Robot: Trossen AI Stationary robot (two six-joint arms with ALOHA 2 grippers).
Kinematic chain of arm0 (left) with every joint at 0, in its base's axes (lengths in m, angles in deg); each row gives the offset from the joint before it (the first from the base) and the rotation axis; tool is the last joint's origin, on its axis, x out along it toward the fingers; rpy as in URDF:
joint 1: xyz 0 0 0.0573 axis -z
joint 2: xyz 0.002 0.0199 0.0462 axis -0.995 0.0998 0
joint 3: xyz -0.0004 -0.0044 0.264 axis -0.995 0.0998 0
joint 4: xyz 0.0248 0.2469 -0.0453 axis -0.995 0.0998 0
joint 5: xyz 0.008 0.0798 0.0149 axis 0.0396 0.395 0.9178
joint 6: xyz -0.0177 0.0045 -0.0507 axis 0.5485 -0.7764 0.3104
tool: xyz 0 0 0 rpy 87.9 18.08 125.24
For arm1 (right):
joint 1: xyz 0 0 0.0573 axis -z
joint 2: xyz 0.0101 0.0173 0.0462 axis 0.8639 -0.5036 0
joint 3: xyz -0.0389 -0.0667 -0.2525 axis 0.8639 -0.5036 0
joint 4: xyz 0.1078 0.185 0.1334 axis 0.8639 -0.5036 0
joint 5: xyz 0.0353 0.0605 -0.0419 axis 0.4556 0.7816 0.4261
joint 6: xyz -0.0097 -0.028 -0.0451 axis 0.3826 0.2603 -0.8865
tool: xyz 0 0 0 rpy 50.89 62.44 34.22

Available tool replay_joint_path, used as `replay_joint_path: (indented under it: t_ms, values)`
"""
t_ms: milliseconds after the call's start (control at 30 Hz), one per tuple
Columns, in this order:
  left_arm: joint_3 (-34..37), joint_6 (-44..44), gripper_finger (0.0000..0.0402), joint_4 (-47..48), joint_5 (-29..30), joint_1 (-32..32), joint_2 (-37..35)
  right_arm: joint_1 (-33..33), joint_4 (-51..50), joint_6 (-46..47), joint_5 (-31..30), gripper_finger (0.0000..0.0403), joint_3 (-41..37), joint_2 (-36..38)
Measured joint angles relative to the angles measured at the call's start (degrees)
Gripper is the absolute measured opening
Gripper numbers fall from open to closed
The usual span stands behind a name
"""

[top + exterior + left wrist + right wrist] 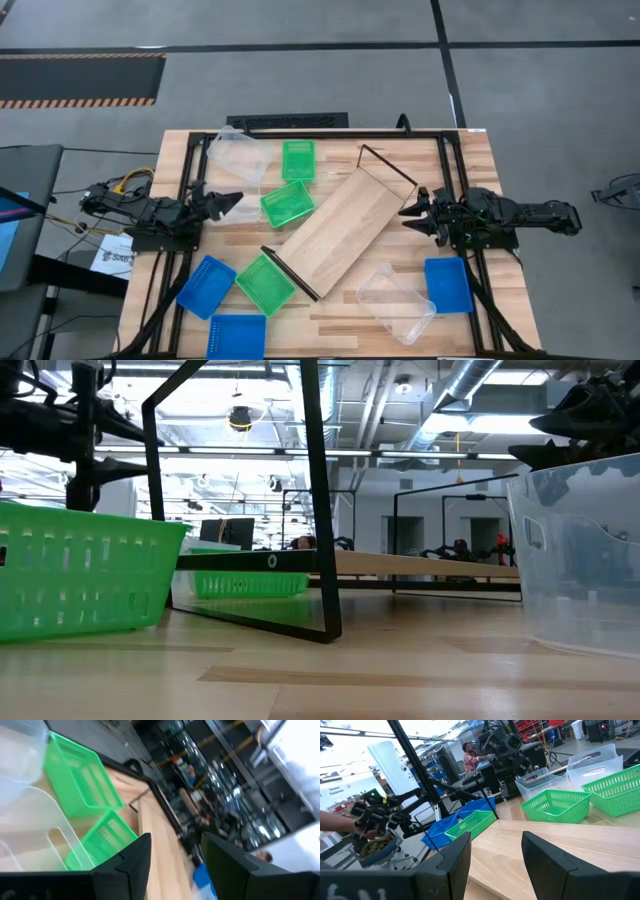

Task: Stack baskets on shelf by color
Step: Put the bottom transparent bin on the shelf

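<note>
While I hover: nothing is grasped
My left gripper [232,202]: fingers released, near the tabletop's left edge
My right gripper [412,212]: fingers released, beside the shelf [340,230]

Low view: the clear basket [580,560] at right is cut off by the picture's right edge, and the green basket [85,580] at left by the left edge. The shelf [420,567] shows edge-on only, its top surface hidden. Left wrist view: the room beyond the tabletop is blurred. High view: one blue basket [237,336] runs off the near edge.
</note>
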Motion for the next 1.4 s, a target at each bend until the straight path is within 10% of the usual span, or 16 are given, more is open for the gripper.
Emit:
replay_joint_path:
  t_ms: [833,1067,1233,1400]
  values:
    - [-0.1,4.6,0.0164,0.1,5.7,0.0,0.0,0.2,1.1,25.5,-1.2,0.0200,0.0,0.0]
    - [-0.2,4.6,0.0164,0.1,5.8,0.0,0.0,-0.5,18.3,42.6,-1.5,0.0200,0.1,0.0]
    - [-0.2,4.6,0.0164,0.1,5.8,0.0,0.0,-0.8,24.8,35.3,-5.1,0.0200,7.6,0.0]
    - [-0.2,4.7,0.0164,0.0,5.8,0.0,0.0,-0.8,11.1,25.9,-6.4,0.0200,21.7,-5.5]
